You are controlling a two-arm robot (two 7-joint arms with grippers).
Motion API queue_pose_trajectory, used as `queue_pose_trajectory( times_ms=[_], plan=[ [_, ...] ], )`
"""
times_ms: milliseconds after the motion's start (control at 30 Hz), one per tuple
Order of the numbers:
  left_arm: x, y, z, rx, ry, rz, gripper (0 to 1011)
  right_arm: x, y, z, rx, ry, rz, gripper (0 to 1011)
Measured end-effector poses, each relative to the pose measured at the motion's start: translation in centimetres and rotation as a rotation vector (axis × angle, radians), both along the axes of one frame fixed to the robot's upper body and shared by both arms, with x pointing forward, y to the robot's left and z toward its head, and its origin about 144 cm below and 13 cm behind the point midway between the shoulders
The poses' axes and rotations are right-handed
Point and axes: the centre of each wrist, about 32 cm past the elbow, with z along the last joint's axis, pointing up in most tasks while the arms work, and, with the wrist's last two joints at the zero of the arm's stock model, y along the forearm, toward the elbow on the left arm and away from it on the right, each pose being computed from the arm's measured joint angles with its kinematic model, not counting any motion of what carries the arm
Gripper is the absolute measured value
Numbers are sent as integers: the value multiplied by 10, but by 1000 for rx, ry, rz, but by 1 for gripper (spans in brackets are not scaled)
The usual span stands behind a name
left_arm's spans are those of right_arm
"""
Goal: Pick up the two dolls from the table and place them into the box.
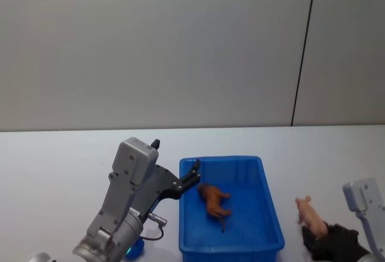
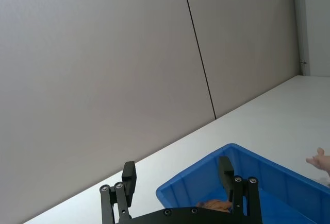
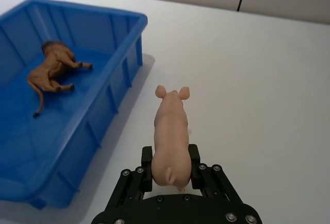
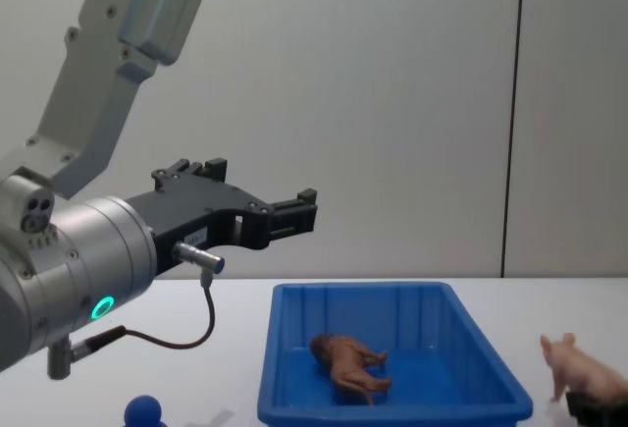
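Closest, by the near right corner of the smooth white flat tabletop (image 1: 60,153), the right claw (image 3: 170,158) pinches the smooth pale pink plastic pig with pointed ears (image 3: 170,126); its black jointed metal fingers (image 3: 147,159) press on the pig's rump from both sides, with the snout pointing away from the claw; whether the pig's feet touch the tabletop cannot be told; the pig is outside and just beside the right wall of the bright blue rectangular plastic box with sloping ribbed walls and a thick rim (image 1: 231,251).

Near the tabletop's near left edge sits a small glossy blue rounded thing (image 4: 144,411); what it is cannot be told.

Inside the box, on its floor slightly left of the middle, the matte brown four-legged toy animal with a thin tail (image 1: 215,200) lies on its side, apart from every wall and well apart from the right claw.

Farther back, the left claw (image 2: 176,174), black on a grey metal arm, hangs in the air above the box's far left corner; its two fingers are spread wide with nothing between them, and the brown toy lies below and beyond them.

Counted: two dolls, one box, two claws.

Beyond the tabletop's far edge stands a plain grey wall (image 1: 150,45) with one thin dark vertical seam.
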Motion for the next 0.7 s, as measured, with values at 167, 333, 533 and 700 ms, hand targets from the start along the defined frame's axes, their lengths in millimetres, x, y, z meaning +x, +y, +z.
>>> queue_pose_trajectory(
  times_ms=[167, 333, 533, 700],
  plan=[
    [0, 0, 0, 0, 0, 0, 1001, 0, 2, 7, -2, -61, 17, 380],
    [0, 0, 0, 0, 0, 0, 1001, 2, 5, 17, 8, -133, 52, 380],
    [0, 0, 0, 0, 0, 0, 1001, 6, 10, 26, 29, -199, 103, 380],
    [0, 0, 0, 0, 0, 0, 1001, 13, 16, 35, 56, -254, 166, 380]
  ],
)
